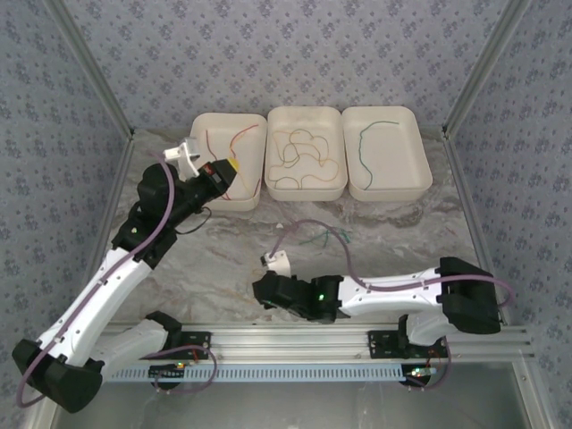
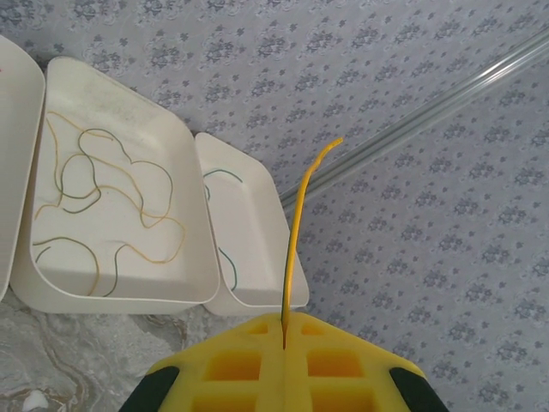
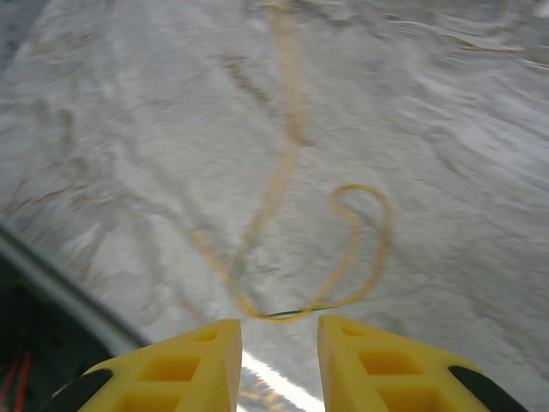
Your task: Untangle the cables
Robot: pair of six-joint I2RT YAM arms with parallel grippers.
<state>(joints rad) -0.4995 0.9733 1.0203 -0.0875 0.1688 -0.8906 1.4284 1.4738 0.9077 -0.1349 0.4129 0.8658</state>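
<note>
Pinching a yellow cable (image 2: 296, 223) between shut fingers, the left claw (image 2: 283, 330) hangs above the left white tray (image 1: 214, 125), the strand rising toward twelve o'clock. The right claw (image 3: 279, 335) stands partly parted and empty. A yellow cable (image 3: 364, 249) loops in the air just beyond it, at one o'clock.

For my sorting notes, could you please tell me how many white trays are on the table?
3, in a row at the table's far edge: left tray, middle tray, right tray. None seems hidden.
</note>
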